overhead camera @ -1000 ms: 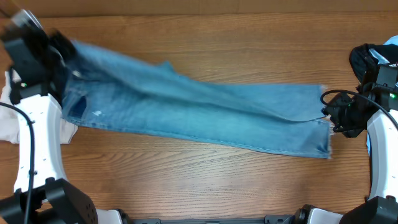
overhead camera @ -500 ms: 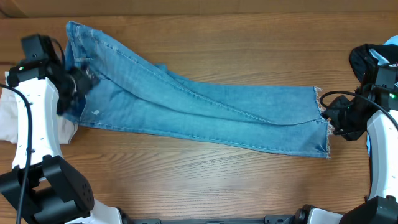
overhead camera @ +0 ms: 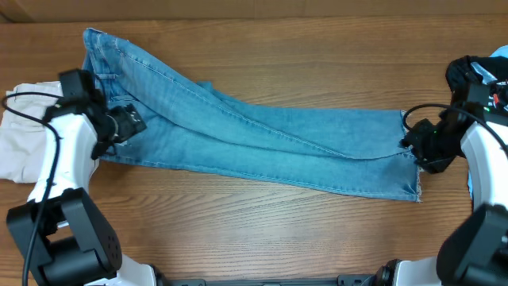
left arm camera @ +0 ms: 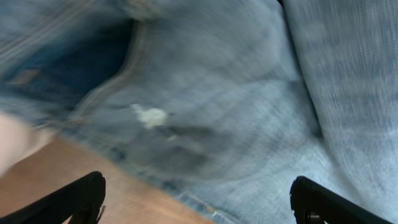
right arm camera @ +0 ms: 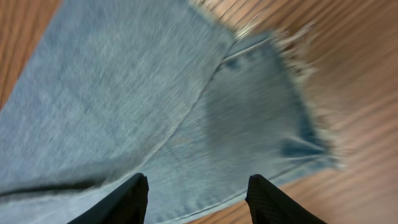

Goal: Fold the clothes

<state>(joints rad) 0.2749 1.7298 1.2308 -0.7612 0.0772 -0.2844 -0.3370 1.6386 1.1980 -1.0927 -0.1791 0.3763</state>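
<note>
Wood-grain desk [overhead camera: 262, 238] fills the overhead view, planks running left to right. Light-blue jeans [overhead camera: 262, 147] lie flat across it with one leg laid over the other. The waist end is at the upper left and the legs slant down to the right, ending in frayed hems [overhead camera: 414, 171]. Cream-white cloth [overhead camera: 28, 143] sits at the left desk edge, just beside the waist end; the arm hides whether the two overlap. Black garment [overhead camera: 464, 73] with a bit of white on it sits at the far right edge, apart from the jeans.

Left arm [overhead camera: 59, 159], white shell, comes in from the bottom left. Left claw [overhead camera: 131, 123] is over the waist area, near the lower edge of the jeans. Right arm [overhead camera: 484, 159] comes in from the right. Right claw [overhead camera: 409, 143] is at the hem end, over the upper leg.

Left wrist view: black fingers [left arm camera: 81, 199] spread wide at the frame bottom with nothing between them, so the claw is released. Below is denim with a small white spot [left arm camera: 151, 116] and a strip of desk at lower left.

Right wrist view: fingers [right arm camera: 127, 202] also apart, claw released and gripping nothing, above the overlapped hems with fringe at the right. Both wrist views are blurred, so contact of fingertips with the cloth probably can't be judged
</note>
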